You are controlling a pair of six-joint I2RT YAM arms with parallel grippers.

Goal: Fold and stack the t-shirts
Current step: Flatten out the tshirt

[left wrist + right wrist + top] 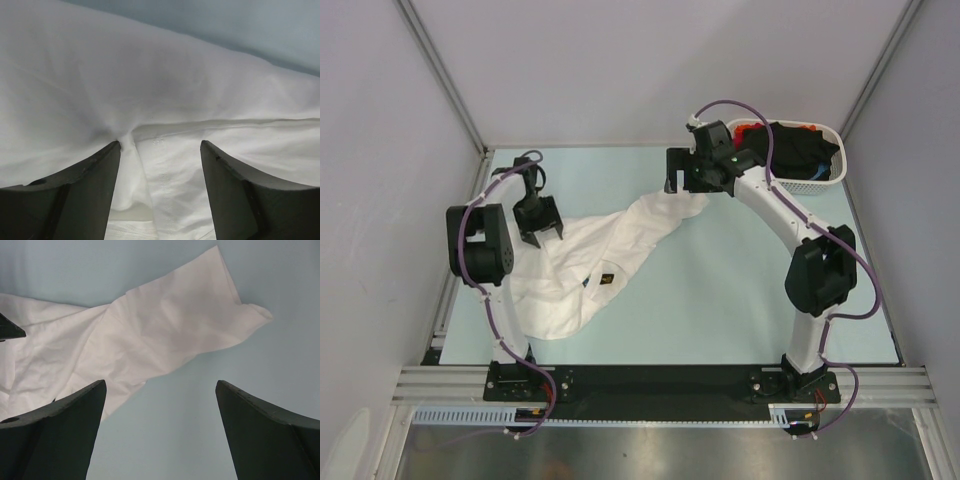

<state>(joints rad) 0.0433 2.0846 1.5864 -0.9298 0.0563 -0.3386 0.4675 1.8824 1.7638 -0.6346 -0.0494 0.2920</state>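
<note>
White shirt (590,265) crumpled on table (720,300), left of centre. Left gripper (160,145) fingers apart, low over its cloth. Right gripper (160,382) wide apart above shirt's far end. Black shirt (802,148) in basket (810,183).

The white t-shirt (610,250) is soft, matt cloth, creased and rumpled, with a fine stitched seam showing in the left wrist view. The black cloth (802,148) and red cloth (752,132) are matt as well. The basket (825,182) is white perforated plastic with a faint sheen. The table top (720,300) is pale blue, smooth and matt. The fingers (85,195) of the left gripper (160,144) and right gripper (160,382) look like dark matt plastic. The near rail (440,385) is ribbed silver metal
</note>
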